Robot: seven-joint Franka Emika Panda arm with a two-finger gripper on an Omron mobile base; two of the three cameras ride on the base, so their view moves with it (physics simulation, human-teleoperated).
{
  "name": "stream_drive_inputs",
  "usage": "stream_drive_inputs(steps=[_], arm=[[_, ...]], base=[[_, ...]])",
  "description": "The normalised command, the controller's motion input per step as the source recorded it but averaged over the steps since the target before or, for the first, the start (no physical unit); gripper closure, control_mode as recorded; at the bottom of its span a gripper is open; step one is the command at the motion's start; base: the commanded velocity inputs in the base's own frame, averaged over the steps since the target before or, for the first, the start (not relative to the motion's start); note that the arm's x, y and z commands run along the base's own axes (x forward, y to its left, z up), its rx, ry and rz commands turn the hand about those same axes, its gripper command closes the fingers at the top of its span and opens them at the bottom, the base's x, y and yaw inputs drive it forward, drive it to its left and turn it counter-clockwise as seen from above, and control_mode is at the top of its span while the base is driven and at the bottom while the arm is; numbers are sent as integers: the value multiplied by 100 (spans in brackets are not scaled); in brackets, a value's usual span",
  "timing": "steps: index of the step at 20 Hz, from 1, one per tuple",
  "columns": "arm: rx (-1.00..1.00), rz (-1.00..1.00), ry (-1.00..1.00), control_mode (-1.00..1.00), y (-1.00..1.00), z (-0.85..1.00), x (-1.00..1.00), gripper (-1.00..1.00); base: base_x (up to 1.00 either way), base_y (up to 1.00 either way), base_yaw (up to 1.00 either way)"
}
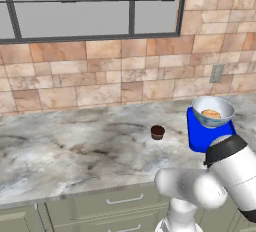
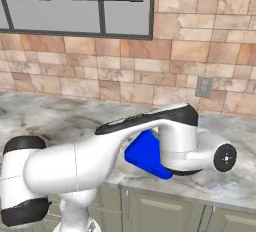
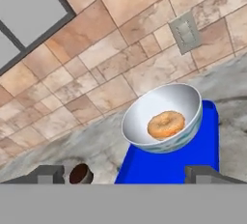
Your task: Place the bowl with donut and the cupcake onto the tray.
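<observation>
Hand fingers stand wide apart, gripping nothing, just short of the tray. Bowl with donut rests on the tray's far end. Cupcake stands on the counter beside the tray, apparently apart from it.

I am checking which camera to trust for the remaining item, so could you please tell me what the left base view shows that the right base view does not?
Left base view: the cupcake standing on the counter, apart from the tray, plus the bowl with the donut on the tray.

Right base view: the arm crossing in front, covering most of the tray.

Both: the blue tray, marble counter, tiled wall, window and wall outlet.
</observation>
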Motion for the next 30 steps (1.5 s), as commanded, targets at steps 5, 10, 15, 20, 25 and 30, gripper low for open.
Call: stream_drive_inputs(steps=[5, 10, 15, 20, 25, 30], arm=[[-23, 0, -29, -100, 85, -15, -50, -100], [-21, 0, -12, -100, 99, -11, -38, -100], [-14, -4, 6, -100, 77, 54, -5, -100], [0, 0, 4, -100, 5, 46, -10, -100], [-10, -1, 26, -100, 38, 78, -22, -100], [-22, 1, 42, -100, 53, 24, -6, -100]], base=[[0, 0, 0], [0, 0, 0], [0, 0, 0], [0, 0, 0], [0, 0, 0], [0, 0, 0]])
